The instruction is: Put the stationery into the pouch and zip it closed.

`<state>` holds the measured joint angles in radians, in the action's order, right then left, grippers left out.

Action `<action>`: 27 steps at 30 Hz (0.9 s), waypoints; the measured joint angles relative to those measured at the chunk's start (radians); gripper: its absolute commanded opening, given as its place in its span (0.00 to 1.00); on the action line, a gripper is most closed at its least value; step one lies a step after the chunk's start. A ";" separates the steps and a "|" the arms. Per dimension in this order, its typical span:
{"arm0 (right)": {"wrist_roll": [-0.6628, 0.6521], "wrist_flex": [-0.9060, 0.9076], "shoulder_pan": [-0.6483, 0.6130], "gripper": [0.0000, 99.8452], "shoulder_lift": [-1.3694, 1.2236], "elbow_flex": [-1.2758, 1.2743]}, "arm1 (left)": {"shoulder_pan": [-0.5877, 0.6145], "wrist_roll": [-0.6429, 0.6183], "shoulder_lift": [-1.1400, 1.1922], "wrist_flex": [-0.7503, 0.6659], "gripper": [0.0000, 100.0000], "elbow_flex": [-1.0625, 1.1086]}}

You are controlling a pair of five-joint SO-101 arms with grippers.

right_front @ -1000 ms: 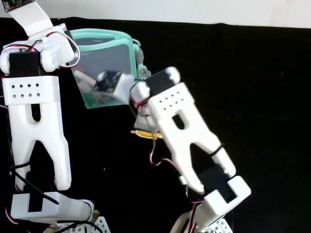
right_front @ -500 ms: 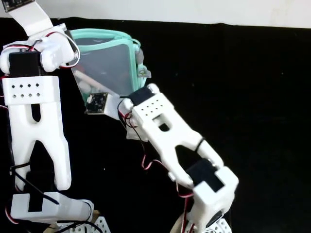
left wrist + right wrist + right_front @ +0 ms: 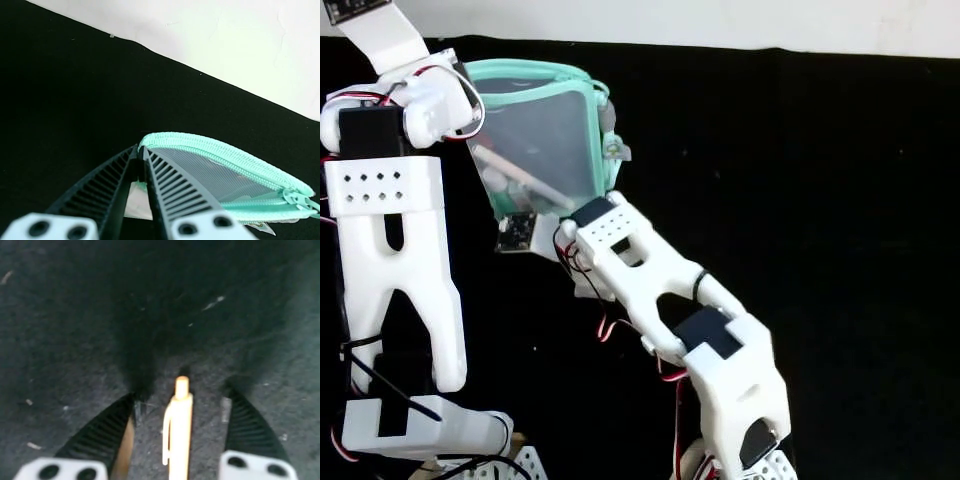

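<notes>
The left gripper (image 3: 140,152) is fully closed, clamping the edge of the green pouch (image 3: 215,172). The pouch is held up over the far left of the black table (image 3: 800,200). The right gripper (image 3: 180,398) is wide open, holding nothing. A yellow pen (image 3: 178,430) lies on the table between its jaws, just near of the pouch.

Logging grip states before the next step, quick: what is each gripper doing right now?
Left gripper: shut on the pouch edge.
Right gripper: open, astride the pen, not gripping it.
</notes>
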<state>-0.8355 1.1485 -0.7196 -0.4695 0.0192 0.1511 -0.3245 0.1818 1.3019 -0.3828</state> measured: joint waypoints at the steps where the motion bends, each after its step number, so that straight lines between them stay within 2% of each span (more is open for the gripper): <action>1: 0.000 -0.008 0.002 0.15 -0.008 0.002 | 0.000 0.000 0.000 0.000 0.01 0.000; 13: 0.002 -0.044 0.058 0.13 -0.031 0.011 | 0.000 0.000 0.000 0.000 0.01 0.000; 17: 0.002 -0.044 0.060 0.00 -0.031 -0.002 | 0.000 0.000 0.000 0.000 0.01 0.000; 23: 0.003 -0.043 0.072 0.01 -0.029 -0.038 | 0.000 0.000 0.000 0.000 0.01 0.000; 27: 0.074 -0.043 0.072 0.01 -0.029 -0.037 | 0.000 0.000 0.000 0.000 0.01 0.000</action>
<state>-0.7618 1.1055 -0.6475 -0.4987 -0.0176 0.1511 -0.3245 0.1818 1.3019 -0.3828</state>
